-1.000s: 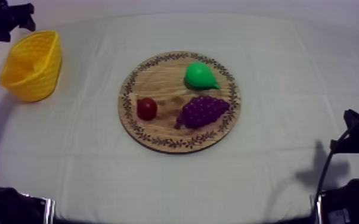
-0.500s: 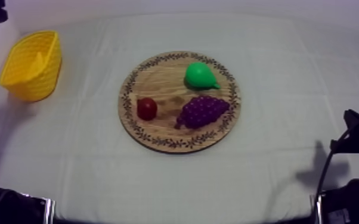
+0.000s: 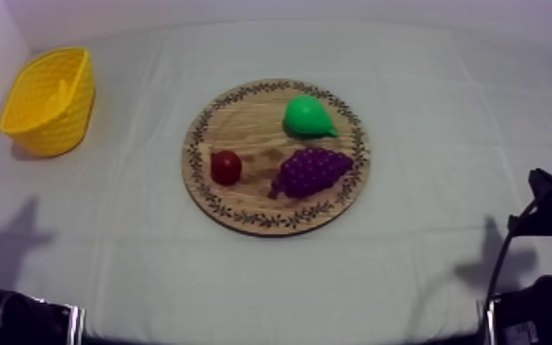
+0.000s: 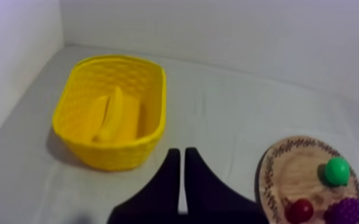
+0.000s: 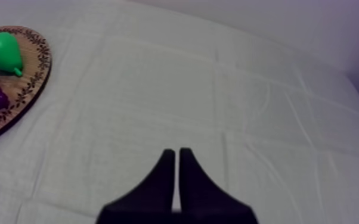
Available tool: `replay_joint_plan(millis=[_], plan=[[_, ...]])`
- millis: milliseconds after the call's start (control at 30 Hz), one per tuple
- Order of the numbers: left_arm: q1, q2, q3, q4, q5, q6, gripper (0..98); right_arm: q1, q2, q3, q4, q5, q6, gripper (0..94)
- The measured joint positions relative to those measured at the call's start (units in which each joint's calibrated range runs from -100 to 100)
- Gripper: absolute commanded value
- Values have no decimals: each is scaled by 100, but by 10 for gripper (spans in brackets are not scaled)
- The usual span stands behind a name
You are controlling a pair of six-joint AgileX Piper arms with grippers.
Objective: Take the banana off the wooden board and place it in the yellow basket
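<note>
Inside the yellow basket [image 4: 111, 156], at the left of the worktop [image 3: 445, 101], the banana [image 4: 115, 114] lies lengthwise on the woven floor, well apart from the wooden board [image 3: 243, 124]. You can take the placing step as done, I judge (no banana is left on the board), so only the close-out remains.

Your left end effector [image 4: 179, 156] hangs near the basket, its two black fingers pressed into a narrow wedge, clenched on nothing. Your right end effector [image 5: 174, 154] is likewise clenched and empty over bare cloth [image 5: 158, 89], away from the board. The next move probably calls only for parking the left arm without brushing the basket, which looks light enough to slide.

The basket is an oval yellow lattice with flared walls. The banana is smooth, gently curved and almost the same yellow. The board is a flat round disc of grained wood with a dark leafy band at its rim. It carries a glossy green pear [image 3: 307, 116], a knobbly purple bunch of grapes [image 3: 312, 172] and a shiny round small red fruit [image 3: 226, 167]. The cloth shows fold creases.
</note>
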Motion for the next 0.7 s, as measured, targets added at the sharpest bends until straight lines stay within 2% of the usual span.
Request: replay_joint_plan(millis=[233, 467, 700], plan=[[104, -1037, 1494, 10, -30, 31, 0, 0, 0, 0, 0, 0, 0, 6], [183, -1783, 2428, 4, -47, 108, 0, 0, 0, 0, 0, 0, 0, 6], [190, -2345, 2853, 134, -151, -16, 0, 0, 0, 0, 0, 0, 0, 6]])
